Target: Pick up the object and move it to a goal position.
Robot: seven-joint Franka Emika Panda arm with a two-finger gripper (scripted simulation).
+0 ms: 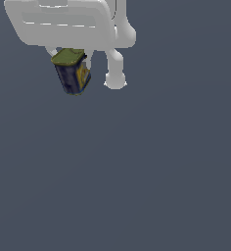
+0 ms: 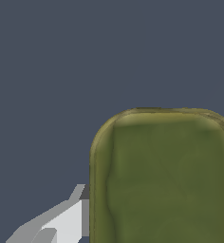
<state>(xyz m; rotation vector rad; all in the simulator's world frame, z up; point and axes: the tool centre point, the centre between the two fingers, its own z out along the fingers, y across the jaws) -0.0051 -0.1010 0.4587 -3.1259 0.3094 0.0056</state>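
Tin can (image 1: 72, 73) hung tilted under the white gripper (image 1: 71, 61), above the grey surface (image 1: 137, 171).
It looked stiff, light and smooth, so slipping was possible; the flat sides seemed the best hold. Fingers (image 2: 61, 223) touched it, but I could not tell their opening.

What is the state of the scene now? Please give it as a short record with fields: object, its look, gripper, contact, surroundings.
object: tin can
look: dark navy body, yellow label patch, olive-green top
pose: tilted, hanging under the white gripper
gripper: one finger shows beside the can in the wrist view; the grip itself is partly hidden
contact: can sits between the fingers, apparently held
surroundings: plain dark grey background; no goal marker visible
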